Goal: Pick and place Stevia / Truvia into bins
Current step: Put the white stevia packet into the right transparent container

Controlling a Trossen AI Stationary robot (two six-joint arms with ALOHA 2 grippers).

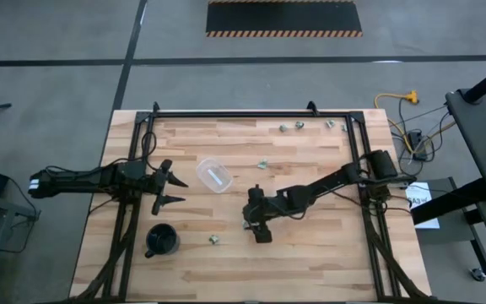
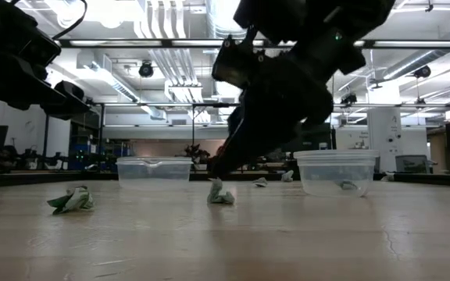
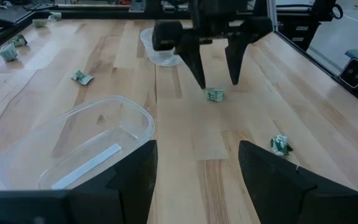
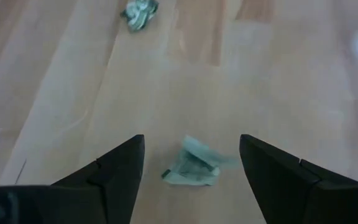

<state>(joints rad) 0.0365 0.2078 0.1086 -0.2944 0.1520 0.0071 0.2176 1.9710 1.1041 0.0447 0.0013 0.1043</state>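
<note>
From above, you have a clear bin (image 1: pixel 214 176) lying near the middle of the wooden surface (image 1: pixel 310 253), with a black cup (image 1: pixel 162 241) nearer the front left. The left pincer (image 1: pixel 169 187) waits just left of that bin, its fingers spread and holding nothing. The right pincer (image 1: pixel 258 226) points down at mid-surface. Loose packets sit apart from it: one (image 1: pixel 213 240) to its front left, one (image 1: pixel 262 163) behind it, and four (image 1: pixel 299 125) along the far edge.

At surface level you see two clear bins, one (image 2: pixel 154 172) left of centre and one (image 2: pixel 336 172) to the right with a packet inside. A crumpled packet (image 2: pixel 220 193) lies right under the dark pincer tips (image 2: pixel 219 167); another packet (image 2: pixel 72 200) lies well off to the left.

From the left wrist, the near bin (image 3: pixel 79 149) fills the foreground, and beyond it the right pincer (image 3: pixel 217 78) stands spread just over a packet (image 3: pixel 215 94), with nothing between them. A second bin (image 3: pixel 157 53) sits behind that arm.

From the right wrist, your target packet (image 4: pixel 191 165) lies on bare wood between the two parted fingers (image 4: pixel 114 168), touching neither. Another packet (image 4: pixel 139 12) lies farther on.
</note>
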